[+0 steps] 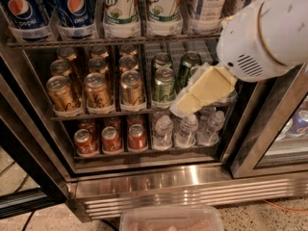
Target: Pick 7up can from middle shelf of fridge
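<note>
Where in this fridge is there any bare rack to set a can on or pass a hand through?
Only free patch: the bare wire behind the short green cans, under the middle shelf. That shelf is packed with Pepsi cans and 7up cans; gold cans fill their lanes. The gripper hangs before the green cans' right lane.

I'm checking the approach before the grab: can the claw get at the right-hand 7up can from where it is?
Probably yes. The claw hangs in front of the short green cans, one rack below the 7up can; nothing shows between them, but it must rise past the front of the middle shelf.
</note>
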Available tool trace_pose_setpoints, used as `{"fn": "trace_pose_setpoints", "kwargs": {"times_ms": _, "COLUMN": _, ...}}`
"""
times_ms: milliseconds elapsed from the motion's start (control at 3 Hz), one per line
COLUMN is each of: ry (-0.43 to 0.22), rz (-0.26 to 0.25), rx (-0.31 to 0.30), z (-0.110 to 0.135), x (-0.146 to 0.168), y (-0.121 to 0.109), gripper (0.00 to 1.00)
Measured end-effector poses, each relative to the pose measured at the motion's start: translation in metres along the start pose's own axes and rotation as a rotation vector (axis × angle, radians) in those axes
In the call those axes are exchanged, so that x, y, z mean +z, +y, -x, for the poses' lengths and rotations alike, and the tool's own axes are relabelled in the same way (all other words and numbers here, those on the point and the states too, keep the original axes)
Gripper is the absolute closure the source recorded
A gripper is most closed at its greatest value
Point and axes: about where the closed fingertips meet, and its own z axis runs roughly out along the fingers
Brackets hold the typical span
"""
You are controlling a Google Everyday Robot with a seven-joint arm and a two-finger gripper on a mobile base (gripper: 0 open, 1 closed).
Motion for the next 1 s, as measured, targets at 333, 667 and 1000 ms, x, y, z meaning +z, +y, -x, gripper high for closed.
{"fn": "trace_pose_setpoints", "kwargs": {"times_ms": 333, "ry": -0.098, "rz": -0.039, "rx": 0.096, "z": 0.025, "x": 0.013, "y": 0.003, "gripper": 0.0}}
{"fn": "trace_pose_setpoints", "kwargs": {"times_ms": 667, "ry": -0.205, "rz": -0.101, "rx": 0.239, "z": 0.046, "x": 0.017, "y": -0.011, "gripper": 0.0}}
{"fn": "trace_pose_setpoints", "kwargs": {"times_ms": 1000, "ry": -0.287, "rz": -0.122, "rx": 0.387, "z": 0.055, "x": 0.016, "y": -0.023, "gripper": 0.0}}
